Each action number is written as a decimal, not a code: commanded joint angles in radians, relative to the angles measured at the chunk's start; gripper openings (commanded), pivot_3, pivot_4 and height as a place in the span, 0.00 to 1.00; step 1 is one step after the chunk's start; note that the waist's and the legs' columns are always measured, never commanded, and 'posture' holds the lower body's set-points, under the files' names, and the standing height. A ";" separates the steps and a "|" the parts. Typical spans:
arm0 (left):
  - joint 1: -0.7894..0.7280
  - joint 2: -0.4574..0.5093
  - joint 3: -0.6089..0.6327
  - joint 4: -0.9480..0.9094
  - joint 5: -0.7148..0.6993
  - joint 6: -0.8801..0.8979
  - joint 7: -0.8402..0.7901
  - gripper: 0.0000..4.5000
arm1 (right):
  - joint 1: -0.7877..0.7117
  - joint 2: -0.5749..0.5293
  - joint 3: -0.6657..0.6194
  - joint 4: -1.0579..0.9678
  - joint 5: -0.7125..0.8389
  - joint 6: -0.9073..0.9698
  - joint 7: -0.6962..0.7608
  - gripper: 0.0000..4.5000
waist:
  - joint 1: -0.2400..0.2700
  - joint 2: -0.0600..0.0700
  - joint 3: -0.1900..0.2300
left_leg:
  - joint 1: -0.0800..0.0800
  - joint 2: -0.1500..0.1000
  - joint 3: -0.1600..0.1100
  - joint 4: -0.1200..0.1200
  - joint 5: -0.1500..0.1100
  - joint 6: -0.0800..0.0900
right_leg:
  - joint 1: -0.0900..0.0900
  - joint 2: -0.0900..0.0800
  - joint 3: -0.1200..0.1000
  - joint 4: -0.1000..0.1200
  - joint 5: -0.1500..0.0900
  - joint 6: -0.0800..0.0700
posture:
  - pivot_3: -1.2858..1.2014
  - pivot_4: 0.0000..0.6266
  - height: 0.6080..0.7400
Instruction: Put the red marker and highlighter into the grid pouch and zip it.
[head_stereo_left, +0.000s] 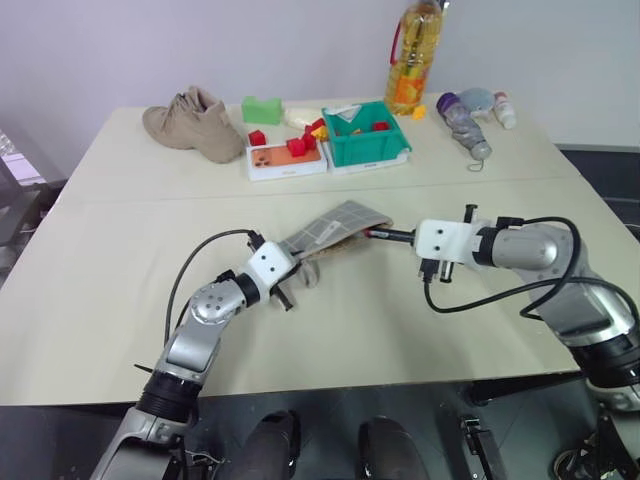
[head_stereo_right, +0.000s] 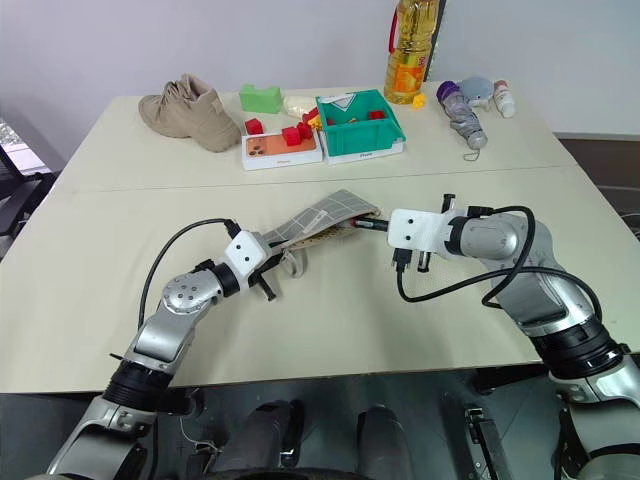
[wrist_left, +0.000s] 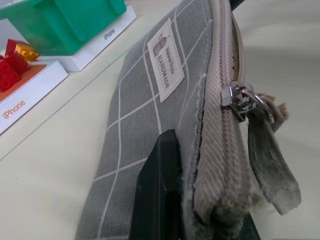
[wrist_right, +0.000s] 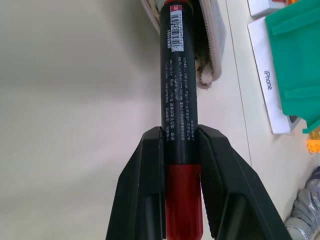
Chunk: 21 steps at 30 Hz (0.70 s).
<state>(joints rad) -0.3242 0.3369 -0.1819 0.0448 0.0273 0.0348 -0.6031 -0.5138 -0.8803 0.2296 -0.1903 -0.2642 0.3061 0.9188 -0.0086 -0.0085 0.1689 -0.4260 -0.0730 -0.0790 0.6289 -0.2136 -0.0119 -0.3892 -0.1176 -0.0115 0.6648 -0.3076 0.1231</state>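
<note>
Left gripper: my left gripper (head_stereo_left: 290, 262) is clamped tight on the near end of the grid pouch (head_stereo_left: 333, 226), one black finger (wrist_left: 157, 192) pressed flat against its grey side, holding that end up off the table (head_stereo_left: 120, 250).
Grid pouch: it runs away from my left fingers toward my right hand, label side up; the zipper slider (wrist_left: 235, 94) sits just past my left fingertips, with its pull cord (wrist_left: 272, 160) hanging beside them.
Pouch mouth: the far end, the one facing my right gripper, gapes open.
Red marker: gripped in my right hand, black barrel pointing out ahead of the fingers, red cap end (wrist_right: 184, 200) back between them; its forward tip is at the pouch's open mouth, though I cannot tell how far inside it reaches. Marker point (wrist_right: 177, 80).
Right gripper: my right gripper (head_stereo_left: 400, 237) is closed partway around the marker, one finger on each side of the barrel, aimed across at the pouch and my left hand.
</note>
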 joint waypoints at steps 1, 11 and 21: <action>0.002 -0.007 -0.003 -0.053 -0.016 -0.008 -0.004 0.00 | -0.004 -0.004 -0.022 -0.021 0.005 -0.022 0.004 0.09 | -0.001 0.000 0.000 | 0.000 0.000 0.000 0.000 0.000 0.000 | 0.000 0.000 0.000 0.000 0.000 0.000 | 0.52 0.24 0.99; 0.021 -0.010 0.019 -0.053 -0.051 0.029 -0.003 0.00 | 0.044 -0.048 -0.143 -0.063 0.124 -0.004 0.065 0.09 | 0.001 0.000 0.000 | 0.000 0.000 0.000 0.000 0.000 0.000 | 0.000 0.000 0.000 0.000 0.000 0.000 | 0.52 0.24 0.99; 0.007 -0.003 0.007 -0.046 -0.049 0.026 -0.016 0.00 | 0.071 -0.011 -0.095 -0.168 0.172 0.042 0.076 0.09 | 0.000 0.000 0.000 | 0.000 0.000 0.000 0.000 0.000 0.000 | 0.001 0.000 0.000 0.000 0.000 0.000 | 0.52 0.24 0.99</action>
<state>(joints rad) -0.3084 0.3312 -0.1750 0.0277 -0.0124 0.0629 -0.6101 -0.4279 -0.9099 0.1191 -0.3285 -0.0806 0.3465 1.0123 -0.0085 -0.0086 0.1688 -0.4259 -0.0729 -0.0792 0.6292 -0.2136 -0.0119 -0.3887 -0.1177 -0.0115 0.6648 -0.3076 0.1231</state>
